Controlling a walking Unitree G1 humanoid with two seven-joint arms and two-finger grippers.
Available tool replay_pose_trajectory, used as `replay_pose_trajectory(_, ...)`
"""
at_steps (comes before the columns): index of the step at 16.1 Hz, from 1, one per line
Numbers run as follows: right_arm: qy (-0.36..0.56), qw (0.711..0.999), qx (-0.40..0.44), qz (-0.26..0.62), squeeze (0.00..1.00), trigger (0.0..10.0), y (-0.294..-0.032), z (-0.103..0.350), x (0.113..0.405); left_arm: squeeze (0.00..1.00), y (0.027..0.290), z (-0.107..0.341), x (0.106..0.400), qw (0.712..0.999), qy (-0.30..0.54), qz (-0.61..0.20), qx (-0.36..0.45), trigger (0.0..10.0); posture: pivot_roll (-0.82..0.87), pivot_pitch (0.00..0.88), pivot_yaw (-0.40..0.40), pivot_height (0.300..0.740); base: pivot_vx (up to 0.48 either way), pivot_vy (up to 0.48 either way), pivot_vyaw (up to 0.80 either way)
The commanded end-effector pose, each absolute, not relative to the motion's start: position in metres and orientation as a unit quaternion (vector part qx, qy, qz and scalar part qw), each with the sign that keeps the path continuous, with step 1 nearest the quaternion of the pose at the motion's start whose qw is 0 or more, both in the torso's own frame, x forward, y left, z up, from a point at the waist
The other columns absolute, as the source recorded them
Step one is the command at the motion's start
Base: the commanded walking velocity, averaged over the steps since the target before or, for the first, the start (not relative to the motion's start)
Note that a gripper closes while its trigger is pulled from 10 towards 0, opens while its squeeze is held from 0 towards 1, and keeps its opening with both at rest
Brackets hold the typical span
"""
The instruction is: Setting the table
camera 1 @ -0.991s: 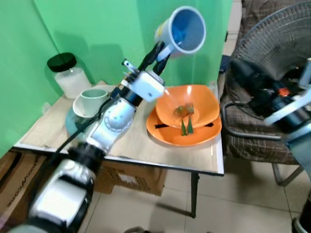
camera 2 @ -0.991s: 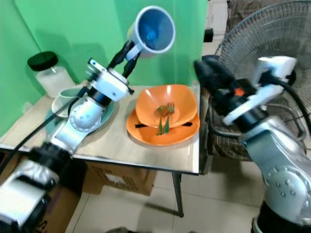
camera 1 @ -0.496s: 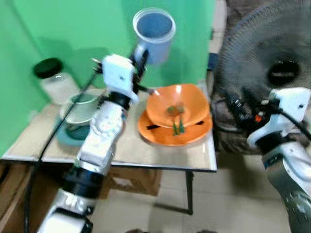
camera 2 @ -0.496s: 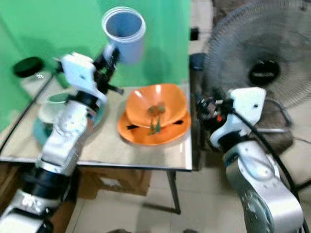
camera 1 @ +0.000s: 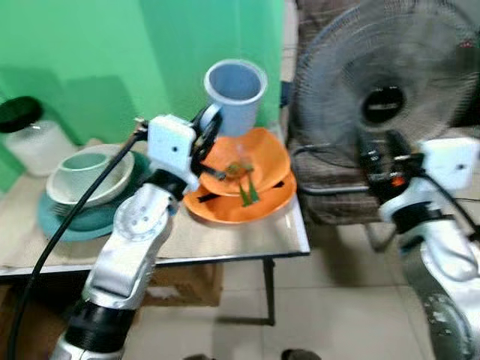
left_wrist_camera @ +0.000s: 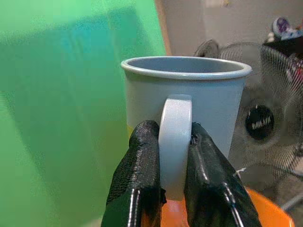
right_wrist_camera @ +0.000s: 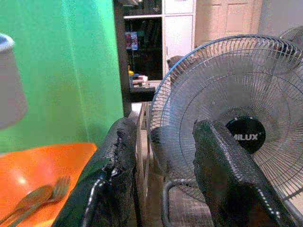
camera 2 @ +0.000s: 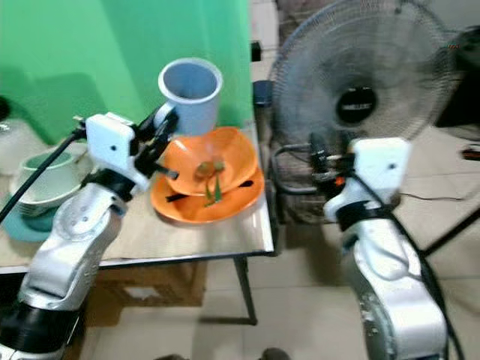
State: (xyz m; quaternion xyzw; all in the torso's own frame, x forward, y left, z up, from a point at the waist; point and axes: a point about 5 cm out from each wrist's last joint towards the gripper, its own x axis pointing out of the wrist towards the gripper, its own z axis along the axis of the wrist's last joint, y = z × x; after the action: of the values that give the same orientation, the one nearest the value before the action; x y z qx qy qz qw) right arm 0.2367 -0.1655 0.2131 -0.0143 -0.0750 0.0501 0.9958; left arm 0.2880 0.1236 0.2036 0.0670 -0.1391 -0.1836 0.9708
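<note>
Smooth grey-blue cylindrical mug [left_wrist_camera: 185,97] in left hand [left_wrist_camera: 173,142]

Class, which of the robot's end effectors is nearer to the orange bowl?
Left. The left end effector, gripping the blue cup by its handle, hangs just above the orange bowl; the right end effector is off the table beside the fan.

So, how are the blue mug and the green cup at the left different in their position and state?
The blue mug is held in the air above the orange bowl, the left gripper shut on its handle; the green cup rests in a white bowl on the stacked teal plates, with nothing touching it. The blue mug is taller and pale blue; the green cup is lower and pale green. Both stand upright, mouths upward.
</note>
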Motion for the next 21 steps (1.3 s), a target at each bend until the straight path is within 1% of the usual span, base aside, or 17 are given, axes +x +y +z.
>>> replay_pose_trajectory(1,-0.084,0.994,-0.018,0.064,0.00,10.0,-0.159,0.216,0.239,0.00,0.134,0.204,0.285,0.975,-0.124,-0.164,0.080,10.0,0.00,0.000,0.042,0.740,0.000,0.000,-0.77)
replay_pose_trajectory(4,-0.077,0.992,-0.021,0.102,0.00,10.0,-0.147,0.212,0.242,0.00,0.148,0.209,0.272,0.978,-0.115,-0.129,0.116,10.0,0.05,0.000,-0.013,0.740,0.000,0.000,-0.78)
replay_pose_trajectory(6,-0.069,0.992,-0.040,0.098,0.00,10.0,-0.149,0.208,0.244,0.00,0.150,0.219,0.268,0.982,-0.113,-0.108,0.106,10.0,0.07,0.000,-0.024,0.740,0.000,0.000,-0.78)
replay_pose_trajectory(7,-0.065,0.993,-0.047,0.090,0.00,10.0,-0.151,0.205,0.243,0.00,0.151,0.222,0.266,0.987,-0.110,-0.083,0.085,10.0,0.07,0.000,-0.021,0.740,0.000,0.000,-0.78)
replay_pose_trajectory(8,-0.062,0.994,-0.044,0.079,0.00,10.0,-0.153,0.203,0.242,0.00,0.153,0.221,0.264,0.989,-0.106,-0.062,0.080,10.0,0.07,0.000,-0.016,0.740,0.000,0.000,-0.78)
replay_pose_trajectory(9,-0.061,0.994,-0.042,0.075,0.00,10.0,-0.156,0.203,0.241,0.00,0.155,0.220,0.263,0.989,-0.104,-0.032,0.095,10.0,0.06,0.000,-0.012,0.740,0.000,0.000,-0.78)
replay_pose_trajectory(10,-0.055,0.995,-0.043,0.073,0.00,10.0,-0.160,0.203,0.238,0.00,0.160,0.214,0.265,0.991,-0.082,0.016,0.107,10.0,0.05,0.000,0.005,0.740,0.000,0.000,-0.80)
replay_pose_trajectory(11,-0.057,0.996,-0.039,0.063,0.00,10.0,-0.163,0.203,0.237,0.00,0.159,0.209,0.266,0.992,-0.071,0.021,0.103,10.0,0.03,0.000,0.014,0.740,0.000,0.000,-0.80)
replay_pose_trajectory(12,-0.058,0.996,-0.038,0.050,0.00,10.0,-0.166,0.205,0.238,0.00,0.157,0.208,0.269,0.994,-0.072,0.023,0.079,10.0,0.01,0.000,0.021,0.740,0.000,0.000,-0.80)
replay_pose_trajectory(13,-0.065,0.997,-0.032,0.040,0.00,10.0,-0.167,0.210,0.240,0.00,0.154,0.211,0.274,0.996,-0.084,0.014,0.035,10.0,0.00,0.000,0.030,0.740,0.000,0.000,0.00)
replay_pose_trajectory(14,-0.068,0.997,-0.030,0.036,0.00,10.0,-0.168,0.213,0.241,0.00,0.151,0.216,0.278,0.995,-0.101,0.016,0.016,10.0,-0.01,0.000,0.033,0.740,0.000,0.000,0.00)
replay_pose_trajectory(15,-0.067,0.997,-0.031,0.035,0.00,10.0,-0.168,0.212,0.241,0.00,0.149,0.218,0.279,0.994,-0.109,0.020,0.012,10.0,-0.01,0.000,0.034,0.740,0.000,0.000,0.00)
replay_pose_trajectory(16,-0.064,0.997,-0.017,0.033,0.00,10.0,-0.167,0.213,0.239,0.00,0.145,0.226,0.280,0.990,-0.137,0.027,0.025,10.0,-0.01,0.000,0.038,0.740,0.000,0.000,-0.80)
replay_pose_trajectory(17,-0.061,0.998,-0.008,0.033,0.00,10.0,-0.167,0.212,0.237,0.00,0.144,0.226,0.279,0.991,-0.129,0.028,0.027,10.0,-0.01,0.000,0.037,0.740,0.000,0.000,-0.80)
replay_pose_trajectory(18,-0.057,0.998,0.009,0.035,0.00,10.0,-0.165,0.210,0.235,0.00,0.144,0.223,0.277,0.994,-0.104,-0.006,0.037,10.0,0.00,0.000,0.033,0.740,0.000,0.000,-0.80)
replay_pose_trajectory(19,-0.056,0.998,0.008,0.034,0.00,10.0,-0.162,0.208,0.235,0.00,0.145,0.223,0.275,0.992,-0.103,-0.041,0.054,10.0,0.01,0.000,0.031,0.740,0.000,0.000,-0.80)
replay_pose_trajectory(21,-0.046,0.999,0.013,0.025,0.00,10.0,-0.158,0.203,0.239,0.00,0.154,0.215,0.278,0.992,-0.088,-0.066,0.060,10.0,0.01,0.000,0.023,0.740,0.000,0.000,-0.80)
